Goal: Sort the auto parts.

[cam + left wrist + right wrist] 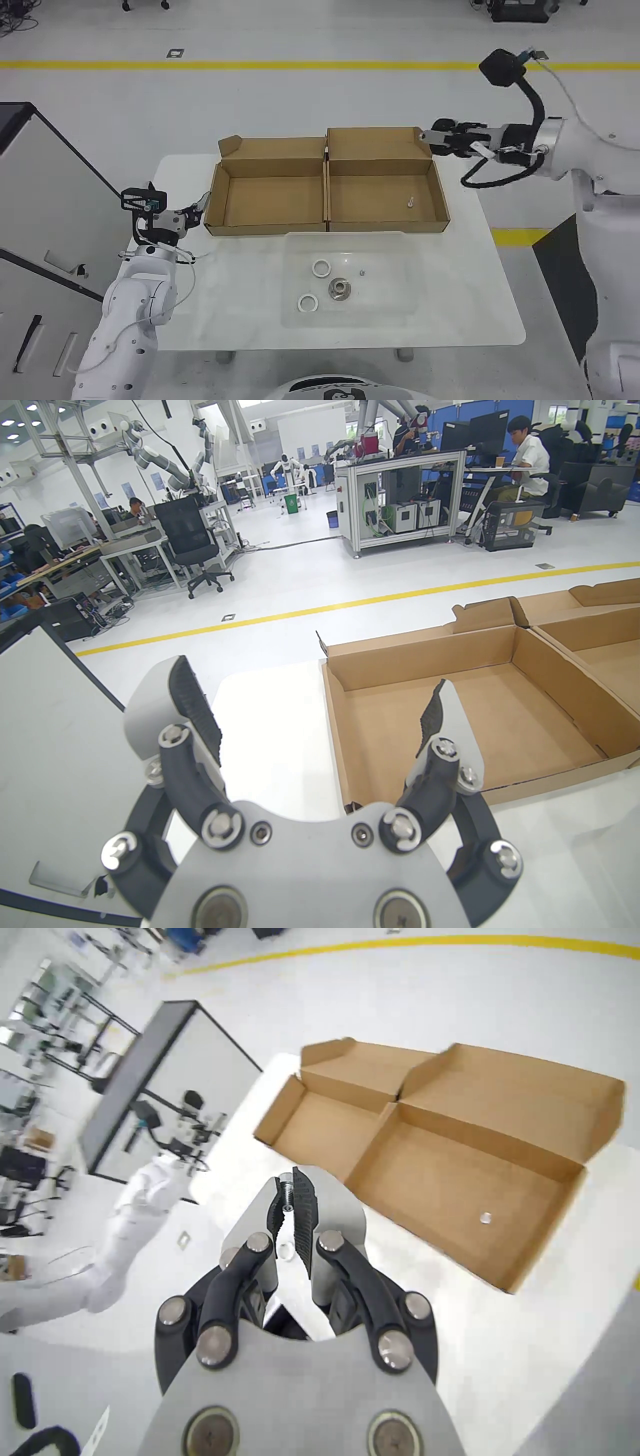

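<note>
Where the surface (470, 290) lies nearest the robot, clear tray (395, 305): unsorted stock of two white rings (322, 268), a metal hub (340, 290) and a small screw (362, 270); open room all round.
Left box (270, 200): bare floor, low walls, free entry from above.
Left tool (310, 682): released, jaws wide, just beside the left box's outer wall (likely awaiting its turn).
Right box (370, 205): one bolt (411, 200) lying near its right wall.
Right tool (438, 137): clenched on a threaded bolt (286, 1190), over the right box's far right corner, apparently for release there.
</note>
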You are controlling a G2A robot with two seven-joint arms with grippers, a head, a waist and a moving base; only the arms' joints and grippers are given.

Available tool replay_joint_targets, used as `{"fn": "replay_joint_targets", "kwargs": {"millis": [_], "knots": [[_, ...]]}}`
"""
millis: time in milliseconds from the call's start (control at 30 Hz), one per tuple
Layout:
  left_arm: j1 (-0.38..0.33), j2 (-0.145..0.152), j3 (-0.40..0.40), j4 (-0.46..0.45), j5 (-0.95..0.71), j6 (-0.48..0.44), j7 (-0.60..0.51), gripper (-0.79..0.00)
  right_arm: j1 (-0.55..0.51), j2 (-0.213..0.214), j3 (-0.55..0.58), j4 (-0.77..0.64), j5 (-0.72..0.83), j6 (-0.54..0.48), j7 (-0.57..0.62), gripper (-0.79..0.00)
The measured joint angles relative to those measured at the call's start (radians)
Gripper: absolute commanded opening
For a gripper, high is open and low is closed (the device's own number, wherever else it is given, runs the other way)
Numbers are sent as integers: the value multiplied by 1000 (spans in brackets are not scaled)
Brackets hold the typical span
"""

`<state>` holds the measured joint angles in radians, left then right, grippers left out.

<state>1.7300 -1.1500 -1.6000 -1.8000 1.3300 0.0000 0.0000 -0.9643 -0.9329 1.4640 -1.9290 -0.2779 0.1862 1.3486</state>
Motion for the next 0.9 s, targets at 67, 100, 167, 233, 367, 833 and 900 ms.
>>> {"fn": "replay_joint_targets", "kwargs": {"millis": [67, 100, 167, 233, 367, 833, 900], "knots": [[0, 0, 0, 0, 0, 0, 0, 0, 37, 0, -52, 31, -73, -9, 14, -785], [0, 0, 0, 0, 0, 0, 0, 0, 56, 0, -79, 49, -107, -13, 18, -785], [0, 0, 0, 0, 0, 0, 0, 0, 97, -4, -144, 98, -177, -21, 23, -785], [0, 0, 0, 0, 0, 0, 0, 0, 136, -10, -210, 155, -225, -31, 24, -785], [0, 0, 0, 0, 0, 0, 0, 0, 199, -29, -324, 269, -269, -48, 6, -785], [0, 0, 0, 0, 0, 0, 0, 0, 292, -113, -613, 581, -262, -60, -91, -785], [0, 0, 0, 0, 0, 0, 0, 0, 296, -124, -644, 612, -271, -57, -107, -785]]}}
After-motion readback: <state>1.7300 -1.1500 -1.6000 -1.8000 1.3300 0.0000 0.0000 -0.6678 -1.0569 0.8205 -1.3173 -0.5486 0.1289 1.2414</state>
